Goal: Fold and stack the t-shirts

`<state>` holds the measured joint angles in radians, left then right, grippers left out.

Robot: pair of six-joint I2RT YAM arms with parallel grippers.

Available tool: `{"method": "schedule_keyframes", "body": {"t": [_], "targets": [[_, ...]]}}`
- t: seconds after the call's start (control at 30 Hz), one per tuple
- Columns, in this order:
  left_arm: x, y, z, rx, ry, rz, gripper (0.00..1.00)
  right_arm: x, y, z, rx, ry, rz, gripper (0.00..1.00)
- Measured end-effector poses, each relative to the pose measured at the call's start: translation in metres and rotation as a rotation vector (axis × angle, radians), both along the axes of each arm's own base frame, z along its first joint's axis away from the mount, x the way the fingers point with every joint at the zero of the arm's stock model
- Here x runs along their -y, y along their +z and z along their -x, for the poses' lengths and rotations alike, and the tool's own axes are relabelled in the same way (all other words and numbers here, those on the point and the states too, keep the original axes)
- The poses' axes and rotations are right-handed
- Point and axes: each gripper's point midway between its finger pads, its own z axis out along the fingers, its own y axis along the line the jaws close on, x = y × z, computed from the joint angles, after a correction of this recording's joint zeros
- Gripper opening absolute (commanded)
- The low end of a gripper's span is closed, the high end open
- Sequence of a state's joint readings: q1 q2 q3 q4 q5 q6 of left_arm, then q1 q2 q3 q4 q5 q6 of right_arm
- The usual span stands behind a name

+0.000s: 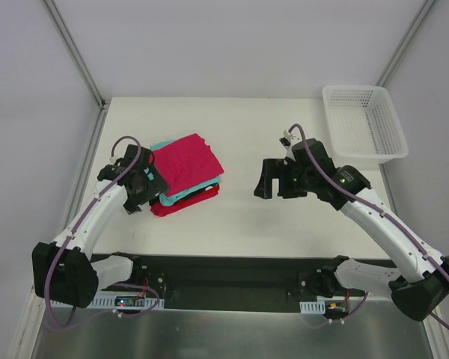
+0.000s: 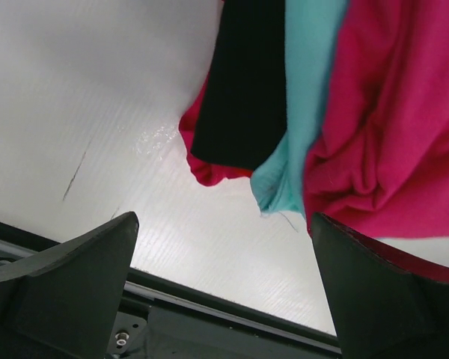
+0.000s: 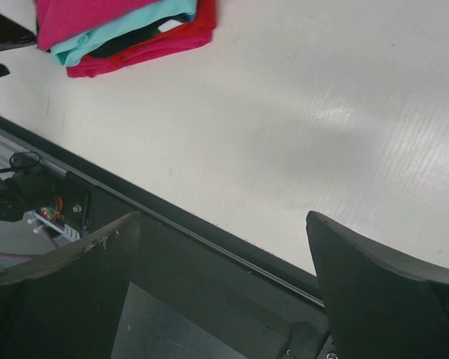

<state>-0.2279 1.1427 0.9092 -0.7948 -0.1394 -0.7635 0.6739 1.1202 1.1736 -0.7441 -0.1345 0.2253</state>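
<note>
The five folded t-shirts sit in one stack [image 1: 185,178] on the left half of the white table [image 1: 284,217]: the magenta-pink t-shirt [image 1: 187,161] on top, a teal t-shirt [image 1: 182,197] under it, a dark one [image 2: 239,90] showing only as a sliver, a red t-shirt [image 1: 183,206], and a dark pink one at the bottom. By the look of it the task is close to done. The left gripper [image 1: 140,185] hangs at the stack's left edge with its jaws spread wide and nothing between them. In the left wrist view the pink cloth bulges right beside one finger [image 2: 374,292], though I cannot tell if they touch. The right gripper [image 1: 272,179] hovers over bare table, well apart from the stack, jaws likewise spread and empty. The white mesh basket [image 1: 363,120] stands at the far right corner. The risk is on the left side: pulling away carelessly could snag the loose pink fold or the dangling teal corner and drag the layers askew.
</note>
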Motion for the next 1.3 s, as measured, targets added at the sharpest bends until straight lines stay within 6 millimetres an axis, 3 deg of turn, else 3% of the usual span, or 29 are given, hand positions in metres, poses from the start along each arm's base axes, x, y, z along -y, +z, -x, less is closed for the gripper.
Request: {"method": "schedule_keyframes", "body": {"t": [0.27, 0.63, 0.8, 1.03, 1.3], "targets": [[-0.026, -0.017, -0.005, -0.080, 0.146, 0.020, 0.99, 0.021, -0.008, -0.016, -0.003, -0.099, 0.018, 0.96], [-0.016, -0.039, 0.011, -0.146, 0.111, 0.068, 0.99, 0.023, -0.015, -0.013, -0.015, -0.103, 0.018, 0.96], [-0.009, -0.042, 0.023, -0.162, 0.058, 0.081, 0.99, 0.022, -0.022, -0.011, -0.038, -0.107, 0.011, 0.96], [0.008, -0.016, 0.024, -0.044, -0.069, 0.115, 0.99, 0.018, -0.019, -0.012, -0.035, -0.106, -0.009, 0.96], [0.044, -0.038, 0.041, -0.173, -0.270, 0.071, 0.99, 0.016, -0.018, -0.013, -0.036, -0.110, -0.022, 0.96]]}}
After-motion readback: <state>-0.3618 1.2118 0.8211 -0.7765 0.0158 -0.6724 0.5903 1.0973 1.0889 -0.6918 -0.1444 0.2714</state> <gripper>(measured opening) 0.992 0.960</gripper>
